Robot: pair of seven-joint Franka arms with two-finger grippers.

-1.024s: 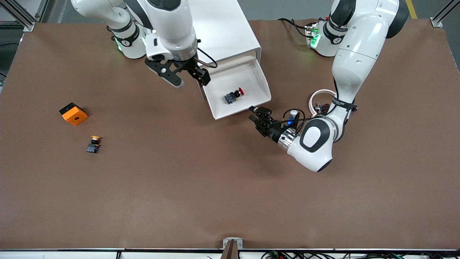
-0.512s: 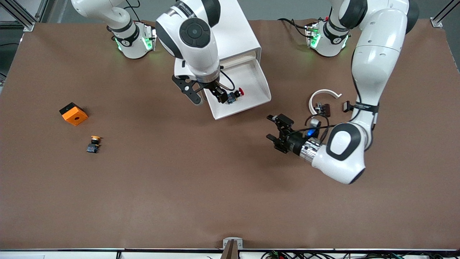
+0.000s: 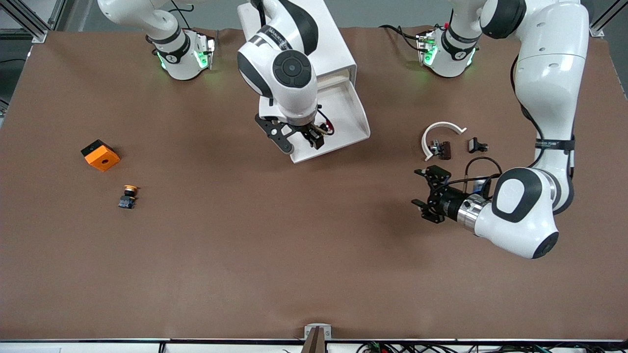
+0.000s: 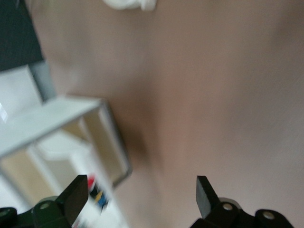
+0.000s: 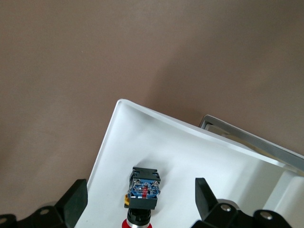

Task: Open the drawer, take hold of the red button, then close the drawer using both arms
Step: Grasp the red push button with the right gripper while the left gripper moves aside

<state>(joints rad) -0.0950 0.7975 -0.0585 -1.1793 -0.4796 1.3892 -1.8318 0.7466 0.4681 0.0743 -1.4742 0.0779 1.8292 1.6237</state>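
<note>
A: From the front, the right hand [image 3: 298, 141] hung spread over the open drawer [image 3: 357, 128]; the left hand [image 3: 426, 191] was moving away spread, over bare surface [image 3: 245, 255].

B: Right wrist view: the button [image 5: 144, 187] lay in the tray between the fingers [image 5: 76, 202]. It needed a straight descent, closing on the body.

White open drawer tray [image 3: 360, 120] is below the right pincer [image 3: 299, 142]; bare brown tabletop [image 3: 245, 245] surrounds it.

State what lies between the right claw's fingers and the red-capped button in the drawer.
Nothing: in the right wrist view, bare white tray of the drawer separates the open right claw from the button.
</note>
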